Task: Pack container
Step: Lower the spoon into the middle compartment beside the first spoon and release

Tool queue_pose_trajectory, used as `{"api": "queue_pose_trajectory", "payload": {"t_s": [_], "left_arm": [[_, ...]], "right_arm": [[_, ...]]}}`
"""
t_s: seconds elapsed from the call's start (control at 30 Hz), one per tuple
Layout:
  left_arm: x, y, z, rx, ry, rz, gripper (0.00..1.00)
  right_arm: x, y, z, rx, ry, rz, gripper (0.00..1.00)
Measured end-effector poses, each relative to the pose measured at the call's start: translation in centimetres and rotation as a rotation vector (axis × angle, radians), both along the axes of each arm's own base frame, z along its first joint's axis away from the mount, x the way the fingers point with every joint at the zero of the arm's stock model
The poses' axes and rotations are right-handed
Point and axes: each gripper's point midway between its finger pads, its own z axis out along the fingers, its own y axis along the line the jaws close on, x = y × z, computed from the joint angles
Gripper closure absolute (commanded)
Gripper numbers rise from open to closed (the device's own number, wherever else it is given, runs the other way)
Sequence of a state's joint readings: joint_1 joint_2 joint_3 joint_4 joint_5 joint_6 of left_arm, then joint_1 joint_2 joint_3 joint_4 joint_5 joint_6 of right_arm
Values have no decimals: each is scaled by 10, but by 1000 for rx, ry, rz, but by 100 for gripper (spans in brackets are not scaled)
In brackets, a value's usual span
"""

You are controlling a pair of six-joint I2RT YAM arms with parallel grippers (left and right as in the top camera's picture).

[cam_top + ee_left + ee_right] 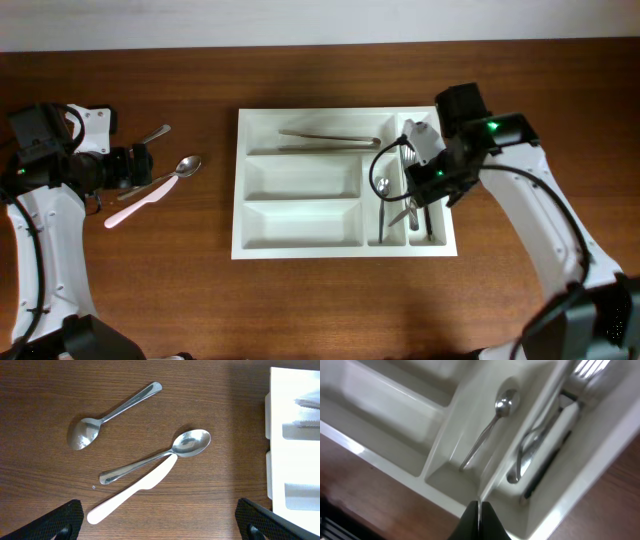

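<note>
2 sets of jaws: the right jaws, pinched shut on a thin piece of cutlery, over the narrow right compartments of the tray (300,252) on the tabletop (300,310); the left jaws gape wide above a spoon (155,457), white knife (132,491) and second spoon (107,410). Likely next: lower and close across 1 handle.

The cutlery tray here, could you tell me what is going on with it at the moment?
Two robot arms are packing cutlery into the white tray. The right tool, shut, hovers over its narrow end compartments, which hold a small spoon and other cutlery. The left tool, open, hangs over two spoons and a white knife on the table beside the tray.
</note>
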State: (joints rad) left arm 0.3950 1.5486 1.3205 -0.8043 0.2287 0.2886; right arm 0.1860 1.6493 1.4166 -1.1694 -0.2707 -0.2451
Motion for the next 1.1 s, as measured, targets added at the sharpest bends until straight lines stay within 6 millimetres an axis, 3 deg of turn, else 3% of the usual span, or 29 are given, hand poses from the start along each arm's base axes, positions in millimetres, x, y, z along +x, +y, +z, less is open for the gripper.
{"api": "queue_pose_trajectory", "payload": {"t_s": [0.33, 0.63, 0.87, 1.1], "left_arm": [[0, 0, 0, 0, 0, 0, 1], [0, 0, 0, 0, 0, 0, 1], [0, 0, 0, 0, 0, 0, 1], [0, 0, 0, 0, 0, 0, 1]], "right_arm": [[12, 20, -36, 84, 57, 113, 96], [12, 25, -36, 114, 57, 130, 96], [23, 20, -37, 86, 46, 22, 96], [37, 50, -27, 188, -1, -13, 96]]}}
